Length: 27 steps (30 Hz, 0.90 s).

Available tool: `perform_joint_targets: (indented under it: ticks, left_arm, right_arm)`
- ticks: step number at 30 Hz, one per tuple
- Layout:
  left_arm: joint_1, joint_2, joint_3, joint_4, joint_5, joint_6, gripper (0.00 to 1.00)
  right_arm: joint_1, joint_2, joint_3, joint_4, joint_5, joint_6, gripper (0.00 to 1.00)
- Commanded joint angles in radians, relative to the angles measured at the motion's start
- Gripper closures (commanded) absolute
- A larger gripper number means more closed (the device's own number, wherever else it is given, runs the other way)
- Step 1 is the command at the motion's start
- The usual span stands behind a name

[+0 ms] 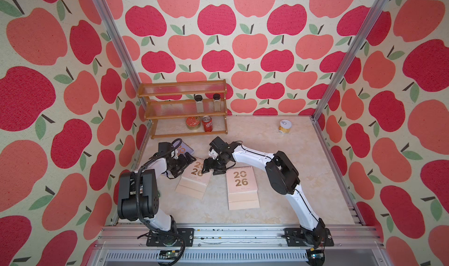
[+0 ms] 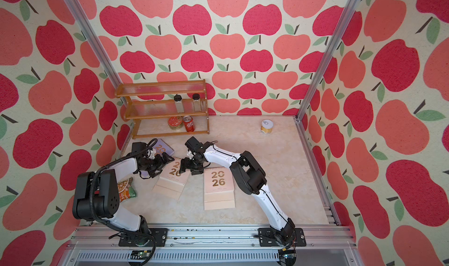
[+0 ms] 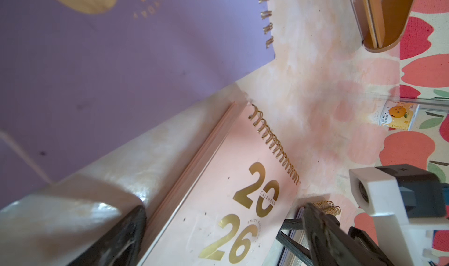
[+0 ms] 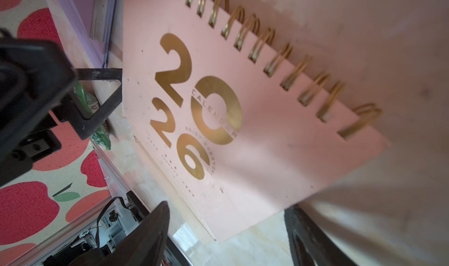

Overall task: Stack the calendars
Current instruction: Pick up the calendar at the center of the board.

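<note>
Two released end effectors flank the tilted pink calendar [image 1: 194,179] on the table [image 1: 270,199].
In both top views it lies left of centre in the lower half of the frame. The left end effector [image 1: 187,166] is spread wide at the left of its spiral end, and the right end effector [image 1: 209,171] has its jaws apart at the right, clamping nothing. A second pink calendar [image 1: 241,184] lies just right of it, and a purple calendar [image 1: 185,151] lies up-left, partly under the left arm.

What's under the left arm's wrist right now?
A lavender-purple spiral-bound calendar lies on the table; only its far corner shows in both top views. The left arm covers the rest, so anything beneath it is hidden.
</note>
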Motion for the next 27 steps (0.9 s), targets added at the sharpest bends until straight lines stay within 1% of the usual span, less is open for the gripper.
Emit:
perform_joint_targets:
  ticks: [1, 6, 12, 20, 27]
  left_arm:
    - [-0.005, 0.035, -0.011, 0.004, 0.036, 0.005, 0.03]
    - [-0.006, 0.031, -0.02, 0.004, 0.046, 0.004, 0.04]
    - [-0.008, 0.034, -0.04, 0.024, 0.087, -0.005, 0.07]
    - [-0.013, -0.011, -0.043, 0.024, 0.104, -0.007, 0.08]
    - [-0.008, -0.002, -0.045, 0.043, 0.127, -0.013, 0.08]
  right_arm:
    - [-0.01, 0.042, 0.025, -0.013, -0.019, 0.017, 0.23]
    - [-0.023, 0.029, -0.008, 0.06, -0.052, 0.042, 0.24]
    - [-0.028, -0.003, -0.041, 0.155, -0.066, 0.067, 0.26]
    - [-0.028, -0.049, -0.098, 0.334, -0.103, 0.11, 0.3]
    - [-0.028, -0.091, -0.129, 0.41, -0.117, 0.106, 0.33]
